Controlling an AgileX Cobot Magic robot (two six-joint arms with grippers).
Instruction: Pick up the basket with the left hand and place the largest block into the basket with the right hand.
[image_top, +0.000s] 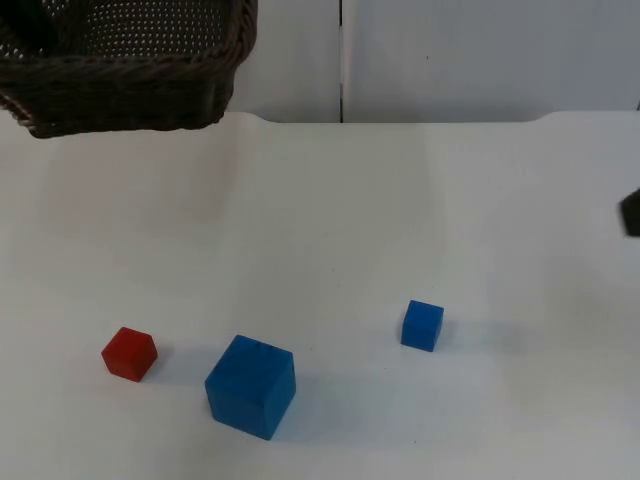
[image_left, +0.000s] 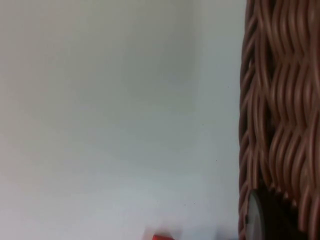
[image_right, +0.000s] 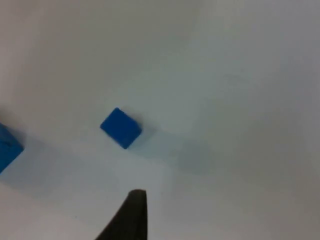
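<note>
Top view — white table (image_top: 400, 220) meets grey partition wall (image_top: 480, 55) — three blocks rest.

The white table (image_top: 420, 220) is observed to end at a grey partition wall (image_top: 480, 55). Three blocks are set directly on it: a large blue block (image_top: 251, 386), a red block (image_top: 129, 353) just beside it, and a small blue block (image_top: 422, 325) ahead of the right fingertip (image_right: 127, 217).
</note>
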